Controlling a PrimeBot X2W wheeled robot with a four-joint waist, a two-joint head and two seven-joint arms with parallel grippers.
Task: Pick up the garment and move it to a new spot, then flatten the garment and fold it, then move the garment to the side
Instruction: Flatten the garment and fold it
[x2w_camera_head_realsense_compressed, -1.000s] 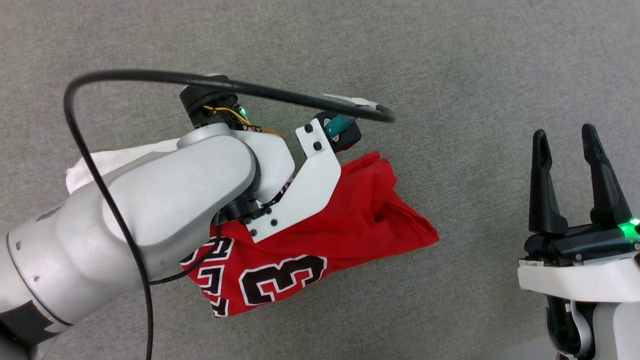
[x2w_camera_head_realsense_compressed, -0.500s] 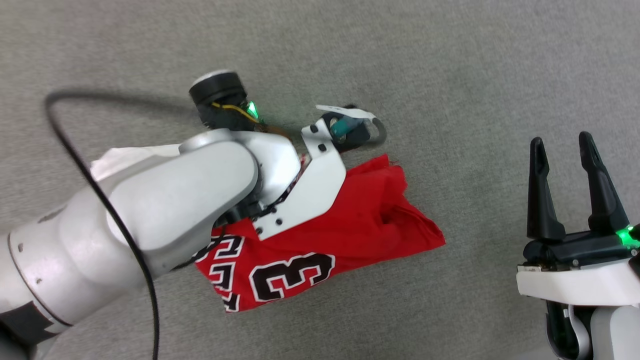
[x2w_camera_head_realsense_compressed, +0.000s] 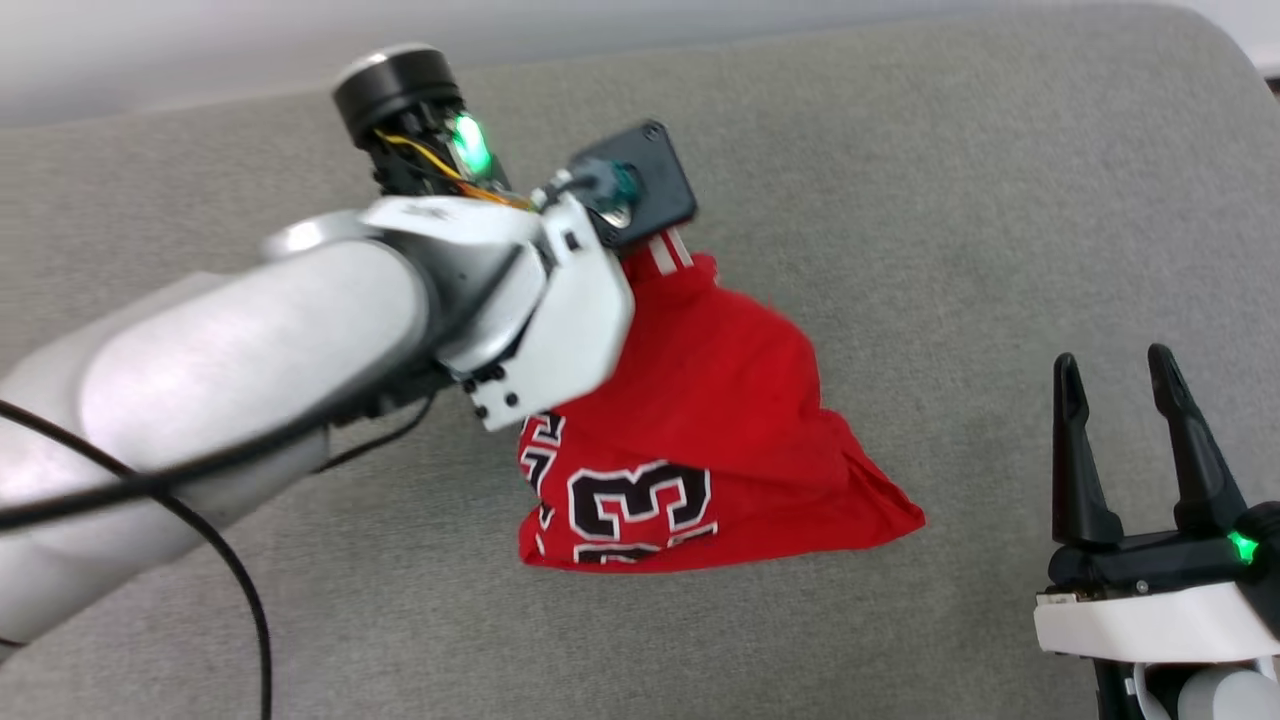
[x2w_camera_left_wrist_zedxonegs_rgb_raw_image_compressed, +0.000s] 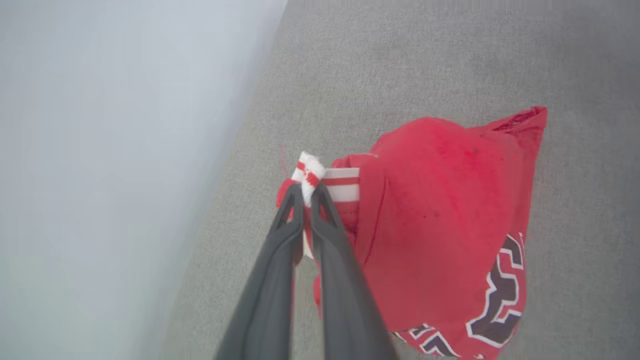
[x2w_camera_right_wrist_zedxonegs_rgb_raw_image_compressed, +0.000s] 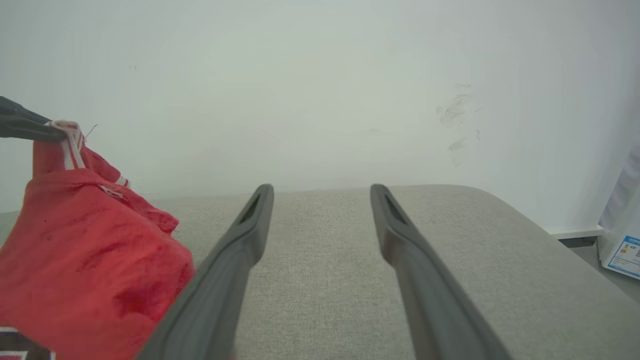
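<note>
The garment (x2w_camera_head_realsense_compressed: 720, 400) is red with black-and-white lettering and hangs bunched in a cone from its red-and-white striped trim (x2w_camera_left_wrist_zedxonegs_rgb_raw_image_compressed: 340, 186). My left gripper (x2w_camera_left_wrist_zedxonegs_rgb_raw_image_compressed: 307, 192) is shut on that trim, above the grey padded surface (x2w_camera_head_realsense_compressed: 950, 200). The left forearm and wrist (x2w_camera_head_realsense_compressed: 480, 300) cover the garment's upper left in the head view. From the right wrist view, the left fingertips (x2w_camera_right_wrist_zedxonegs_rgb_raw_image_compressed: 30, 129) pinch the trim and the garment (x2w_camera_right_wrist_zedxonegs_rgb_raw_image_compressed: 90, 260) drapes below. Its lower edge rests on the surface. My right gripper (x2w_camera_head_realsense_compressed: 1112, 358) (x2w_camera_right_wrist_zedxonegs_rgb_raw_image_compressed: 322, 189) stands open and empty to the garment's right.
A pale wall (x2w_camera_right_wrist_zedxonegs_rgb_raw_image_compressed: 320, 75) rises behind the surface's far edge. The surface's rounded right end (x2w_camera_right_wrist_zedxonegs_rgb_raw_image_compressed: 525, 215) drops off toward a white box with a blue label (x2w_camera_right_wrist_zedxonegs_rgb_raw_image_compressed: 625, 255). A black cable (x2w_camera_head_realsense_compressed: 230, 570) loops over my left arm.
The left gripper has shut on the striped trim and risen, pulling the garment up from a flat heap into a hanging cone. The head camera has shifted, bringing the wall into view.
</note>
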